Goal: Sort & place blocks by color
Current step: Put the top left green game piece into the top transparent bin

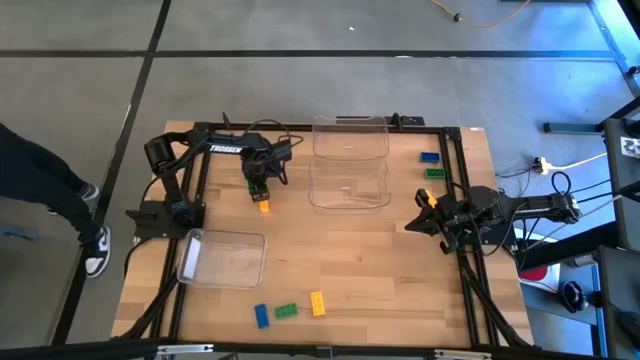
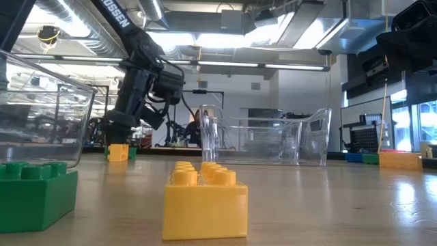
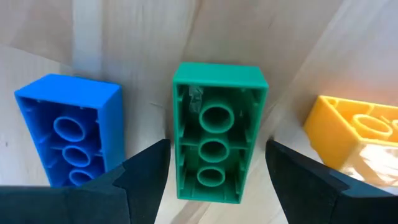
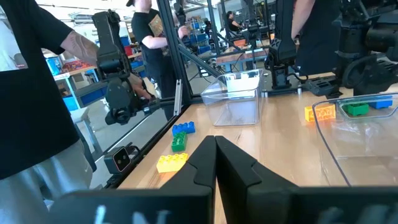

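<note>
My left gripper (image 1: pixel 260 188) hangs open over the far-left part of the table, pointing down. In the left wrist view its fingers (image 3: pixel 146 177) stand on either side of a green block (image 3: pixel 217 140) without touching it. A blue block (image 3: pixel 68 127) and a yellow-orange block (image 3: pixel 351 134) lie beside it, all three with hollow undersides facing the camera. From above only the yellow-orange one (image 1: pixel 264 207) and part of the green one show. My right gripper (image 4: pixel 216 155) is shut and waits at the right edge (image 1: pixel 420 215).
Blue (image 1: pixel 430 158), green (image 1: pixel 435 173) and yellow-orange (image 1: pixel 425 198) blocks lie at far right. Three more, blue (image 1: pixel 262 315), green (image 1: pixel 286 310) and yellow-orange (image 1: pixel 317 303), lie by the near edge. Two clear bins (image 1: pixel 350 160) stand at far centre, and a third (image 1: pixel 222 258) at near left.
</note>
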Robot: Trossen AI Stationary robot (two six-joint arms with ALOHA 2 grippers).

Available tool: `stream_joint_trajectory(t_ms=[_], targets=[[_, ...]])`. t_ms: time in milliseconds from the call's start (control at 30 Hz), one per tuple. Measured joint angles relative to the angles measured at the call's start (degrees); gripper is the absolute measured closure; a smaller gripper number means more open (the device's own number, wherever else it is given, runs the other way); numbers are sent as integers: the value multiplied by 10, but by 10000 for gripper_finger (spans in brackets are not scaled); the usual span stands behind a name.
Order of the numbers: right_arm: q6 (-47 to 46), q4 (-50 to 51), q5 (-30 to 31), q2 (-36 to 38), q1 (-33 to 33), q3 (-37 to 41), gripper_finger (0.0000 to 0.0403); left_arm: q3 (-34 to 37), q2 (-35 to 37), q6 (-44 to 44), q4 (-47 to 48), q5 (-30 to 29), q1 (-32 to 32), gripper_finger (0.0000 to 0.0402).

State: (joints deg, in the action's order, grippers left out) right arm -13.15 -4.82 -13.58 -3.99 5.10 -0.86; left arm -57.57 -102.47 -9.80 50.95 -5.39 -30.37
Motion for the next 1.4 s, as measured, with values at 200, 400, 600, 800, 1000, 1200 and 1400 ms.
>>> stream_joint_trajectory(t_ms=[200, 400, 600, 800, 1000, 1200, 1400], targets=[[0, 0, 0, 0, 0, 0, 391, 11, 0, 0, -12, 2, 0, 143], [0, 0, 0, 0, 0, 0, 391, 12, -1, 0, -15, 7, 0, 158], [0, 0, 0, 0, 0, 0, 391, 13, -2, 1, -16, 8, 1, 225], [0, 0, 0, 0, 0, 0, 391, 13, 3, 2, -18, -6, 1, 275], [0, 0, 0, 0, 0, 0, 391, 11, 54, -9, -34, -57, -12, 275], [0, 0, 0, 0, 0, 0, 391, 1, 162, 19, -56, -59, -25, 275], [0, 0, 0, 0, 0, 0, 391, 0, 292, 109, -120, -47, -31, 275]])
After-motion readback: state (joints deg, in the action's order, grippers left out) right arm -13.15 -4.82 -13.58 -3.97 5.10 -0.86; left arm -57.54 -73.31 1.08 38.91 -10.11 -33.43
